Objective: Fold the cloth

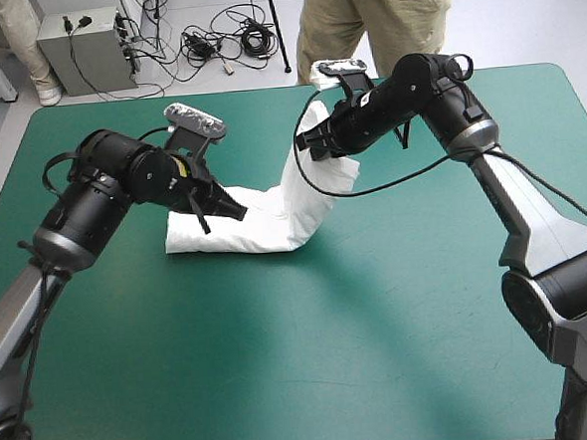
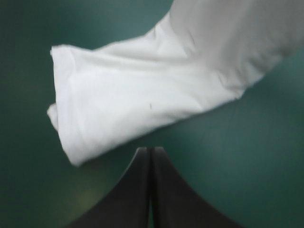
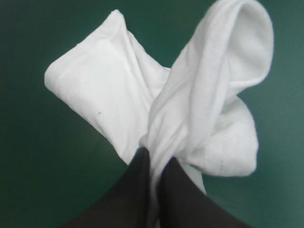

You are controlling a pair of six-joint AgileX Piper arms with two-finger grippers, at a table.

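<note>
T-shirt (image 1: 274, 226), far end held lifted by right gripper (image 3: 153, 156) (left gripper (image 2: 150, 150) clenched, empty, alongside), best laid over leftward, edges aligned.

We see a plain white T-shirt (image 1: 274, 221) at the centre of the frame, marked only by one tiny dark speck (image 2: 150, 106). The cover (image 1: 332, 357) around it is a uniform teal-green, edge to edge. The left gripper (image 2: 150, 152) and the right gripper (image 3: 154, 159) are solid black.
</note>
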